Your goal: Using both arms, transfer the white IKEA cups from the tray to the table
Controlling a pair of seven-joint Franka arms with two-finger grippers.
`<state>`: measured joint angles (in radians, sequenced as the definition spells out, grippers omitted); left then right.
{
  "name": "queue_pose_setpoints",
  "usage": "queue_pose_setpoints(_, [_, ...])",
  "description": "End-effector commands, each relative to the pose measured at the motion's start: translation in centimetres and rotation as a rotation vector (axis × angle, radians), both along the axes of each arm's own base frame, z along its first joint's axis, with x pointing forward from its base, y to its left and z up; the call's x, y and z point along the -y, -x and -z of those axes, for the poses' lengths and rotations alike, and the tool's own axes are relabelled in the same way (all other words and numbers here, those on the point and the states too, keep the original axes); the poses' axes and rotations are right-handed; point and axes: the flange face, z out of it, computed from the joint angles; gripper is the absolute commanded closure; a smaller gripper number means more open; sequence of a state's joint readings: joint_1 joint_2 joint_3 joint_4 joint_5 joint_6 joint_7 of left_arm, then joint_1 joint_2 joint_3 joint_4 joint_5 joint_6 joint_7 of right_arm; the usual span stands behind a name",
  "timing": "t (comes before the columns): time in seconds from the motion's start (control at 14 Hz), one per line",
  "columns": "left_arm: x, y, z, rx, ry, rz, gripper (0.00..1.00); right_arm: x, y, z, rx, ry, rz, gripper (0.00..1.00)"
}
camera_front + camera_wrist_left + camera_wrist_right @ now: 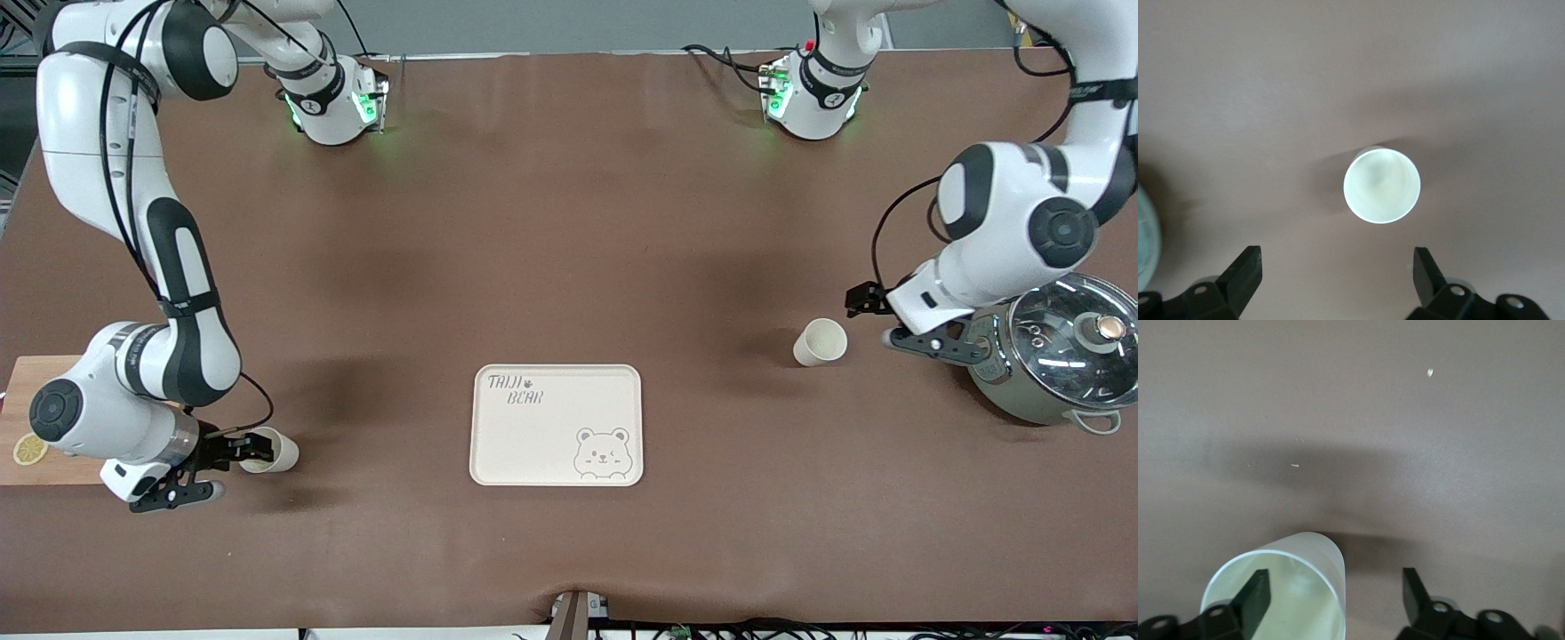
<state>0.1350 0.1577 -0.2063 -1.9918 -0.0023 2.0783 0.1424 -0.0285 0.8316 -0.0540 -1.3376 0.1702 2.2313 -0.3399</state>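
Front view: right gripper (233, 447) jaws released, one finger inside its cup (269, 450), standing on table (569, 222) by the cutting board (36, 391). Tray (556, 425) bare. Left gripper (876, 318) spread beside second cup (820, 342). Release step; next, left lowers to its cup, right backs away from its own.

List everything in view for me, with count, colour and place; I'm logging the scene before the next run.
cups: two, off-white, upright on the table; one toward the left arm's end beside the pot, one toward the right arm's end beside the cutting board
tray: one, cream with bear print, mid-table, nearer the front camera, nothing on it
pot: one, steel with glass lid, left arm's end
cutting board: one, wooden, right arm's end
lemon slice: one, yellow, on the board
table: one, brown cloth
left claw: black, open, beside its cup
right claw: black, open, one finger over its cup's rim
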Motion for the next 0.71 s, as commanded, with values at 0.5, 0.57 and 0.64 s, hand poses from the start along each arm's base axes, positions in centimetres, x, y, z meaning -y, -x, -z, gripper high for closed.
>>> queue_pose_setpoints(0.5, [12.2, -5.0, -8.6, 0.091, 0.026, -0.211, 0.0, 0.3, 3.1, -17.0, -0.052, -0.044, 0.131, 0.0])
queue_pose_setpoints(0.57, [12.3, -4.9, -9.8, 0.094, 0.026, -0.211, 0.0, 0.3, 3.7, -18.7, -0.056, -0.046, 0.128, 0.0])
queue_pose_setpoints(0.64, [11.9, -5.0, -11.6, 0.097, 0.026, -0.216, 0.0, 0.3, 4.3, -20.5, -0.066, -0.049, 0.14, 0.0])
